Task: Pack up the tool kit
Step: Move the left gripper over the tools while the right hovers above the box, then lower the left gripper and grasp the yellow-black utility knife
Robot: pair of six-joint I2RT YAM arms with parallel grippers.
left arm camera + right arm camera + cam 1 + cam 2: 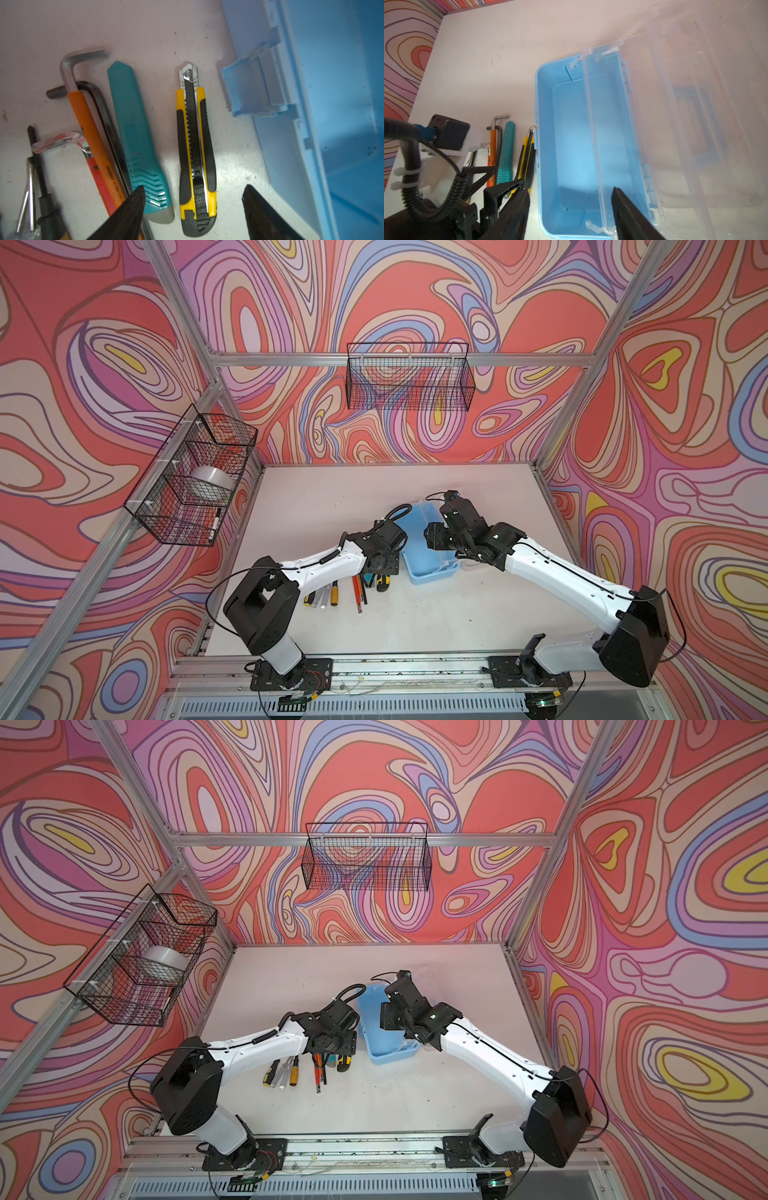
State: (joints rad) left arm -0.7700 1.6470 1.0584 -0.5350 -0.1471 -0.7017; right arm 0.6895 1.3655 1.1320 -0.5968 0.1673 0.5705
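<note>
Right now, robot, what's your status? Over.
Left jaws open, straddling yellow knife. Right jaws open over blue box: empty, clear lid open. Teal knife close beside left jaws.

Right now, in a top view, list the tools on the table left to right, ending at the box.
Black-and-yellow screwdriver → clear-handled screwdrivers → yellow-handled screwdriver → orange hex keys → teal knife → yellow utility knife → light-blue box.
</note>
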